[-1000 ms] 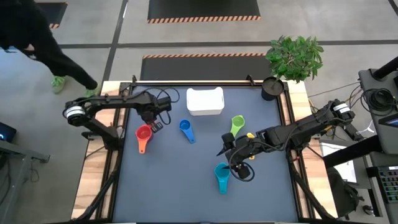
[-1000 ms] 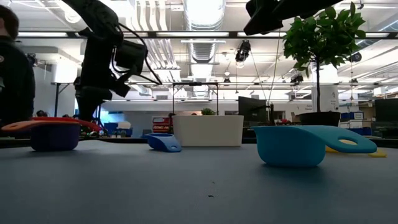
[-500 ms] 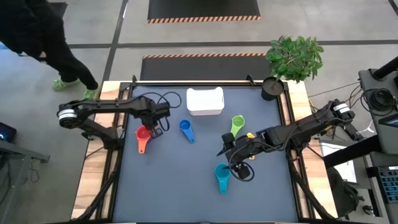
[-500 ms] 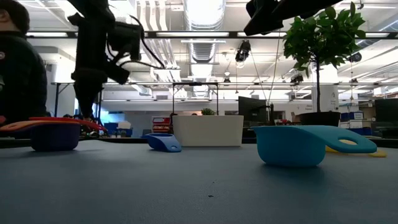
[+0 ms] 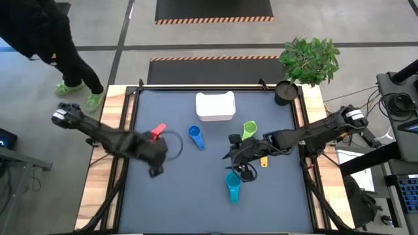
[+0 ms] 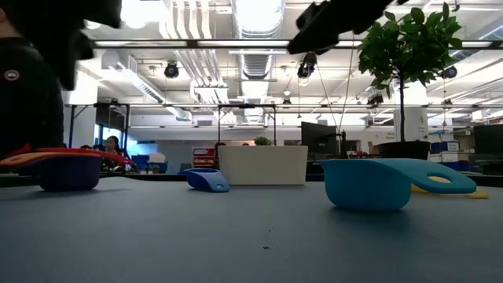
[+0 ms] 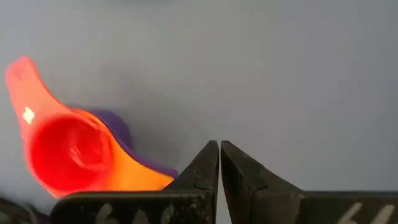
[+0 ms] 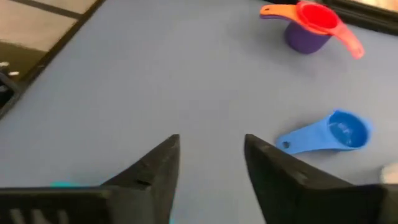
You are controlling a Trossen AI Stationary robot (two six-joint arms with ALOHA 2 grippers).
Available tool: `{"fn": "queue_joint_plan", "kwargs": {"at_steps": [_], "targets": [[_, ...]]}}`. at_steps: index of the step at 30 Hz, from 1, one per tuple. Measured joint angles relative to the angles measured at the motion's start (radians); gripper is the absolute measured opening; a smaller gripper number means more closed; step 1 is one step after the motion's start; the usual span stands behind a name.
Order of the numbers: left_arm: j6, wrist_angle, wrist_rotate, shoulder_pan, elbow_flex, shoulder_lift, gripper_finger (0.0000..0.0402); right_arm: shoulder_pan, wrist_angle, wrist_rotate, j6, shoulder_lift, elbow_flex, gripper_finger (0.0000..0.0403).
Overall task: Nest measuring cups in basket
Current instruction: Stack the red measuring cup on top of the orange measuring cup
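Standing on the grey table (image 5: pixel 176 196): white basket (image 5: pixel 215 106) at the far edge; blue cup (image 5: pixel 195 136) just in front of it; green cup (image 5: pixel 249 130) to its right; teal cup (image 5: pixel 233 186) nearest; red cup (image 8: pixel 318 17) stacked in orange and purple ones at left. Left gripper (image 7: pixel 219 163): fingers pressed together, holding nothing, beside the stack. Right gripper (image 8: pixel 210 163): fingers parted, empty, above the teal cup.

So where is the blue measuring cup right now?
High view: the blue measuring cup lies on the table, left of centre, just below the white basket, untouched.
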Motion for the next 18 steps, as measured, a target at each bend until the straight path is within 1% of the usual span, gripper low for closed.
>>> {"fn": "queue_joint_plan", "kwargs": {"at_steps": [3, 5, 9, 11, 14, 18], "targets": [[-0.16, -0.01, -0.003, -0.127, -0.014, 0.018, 0.0, -0.033, 0.002, 0.001, -0.035, 0.051, 0.06, 0.0116], [-0.257, -0.043, -0.027, -0.191, -0.015, 0.033, 0.0, -0.055, 0.0, 0.001, -0.064, 0.097, 0.116, 0.0087], [-0.411, -0.171, -0.039, -0.271, -0.016, 0.06, 0.0, -0.1, -0.021, -0.001, -0.143, 0.203, 0.253, 0.0037], [-0.446, -0.228, -0.037, -0.298, -0.016, 0.072, 0.0, -0.124, -0.057, -0.001, -0.185, 0.266, 0.337, 0.0018], [-0.451, -0.252, -0.037, -0.324, -0.024, 0.089, 0.0, -0.158, -0.115, -0.003, -0.222, 0.364, 0.472, 0.001], [-0.451, -0.256, -0.055, -0.326, -0.067, 0.099, 0.0, -0.206, -0.177, -0.022, -0.268, 0.484, 0.638, 0.0009]]}}
